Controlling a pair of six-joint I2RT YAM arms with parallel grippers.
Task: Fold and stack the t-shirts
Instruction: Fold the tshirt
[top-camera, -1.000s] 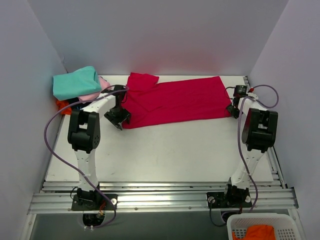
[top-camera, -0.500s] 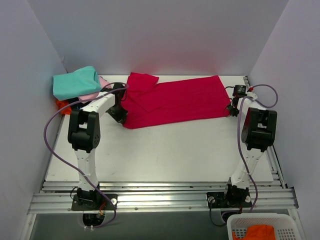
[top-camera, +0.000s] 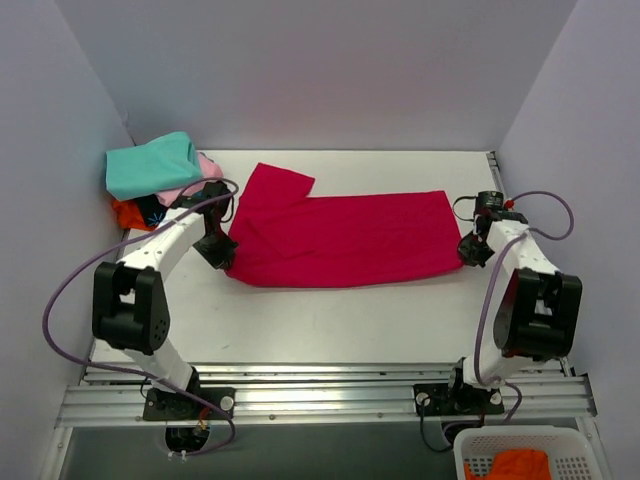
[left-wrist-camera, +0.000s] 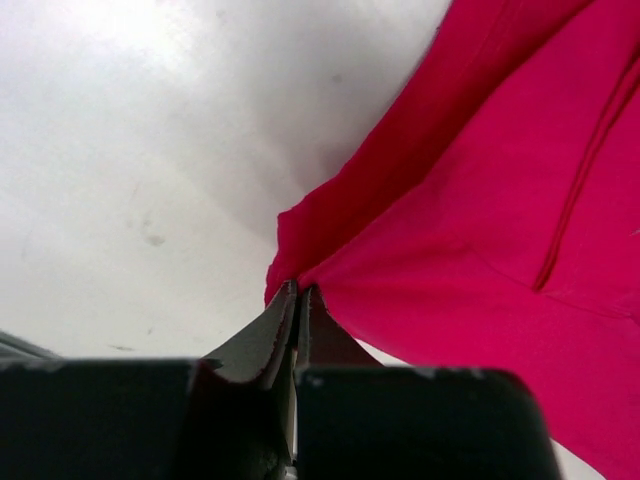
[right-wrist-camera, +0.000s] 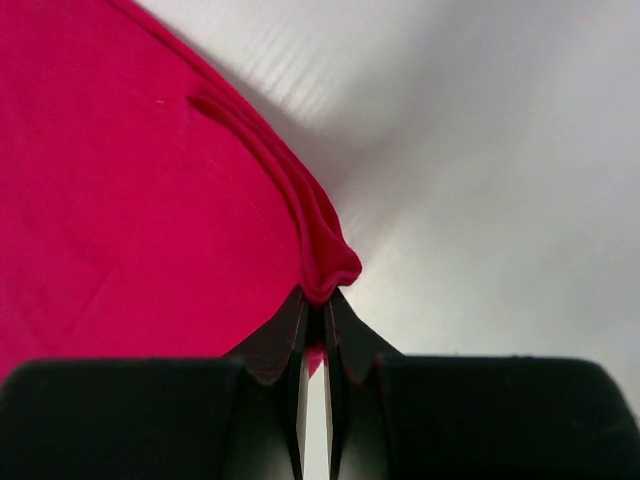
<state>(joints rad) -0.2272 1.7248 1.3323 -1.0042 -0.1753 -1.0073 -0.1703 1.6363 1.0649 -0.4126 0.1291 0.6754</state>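
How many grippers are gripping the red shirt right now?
2. The left gripper pinches the near-left corner of the red shirt; the right gripper pinches its near-right corner. Neither is hidden.

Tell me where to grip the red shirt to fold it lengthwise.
At its two near corners, one from each outer end: the red shirt lies flat as a long strip, and the left gripper and right gripper are shut on those corners.
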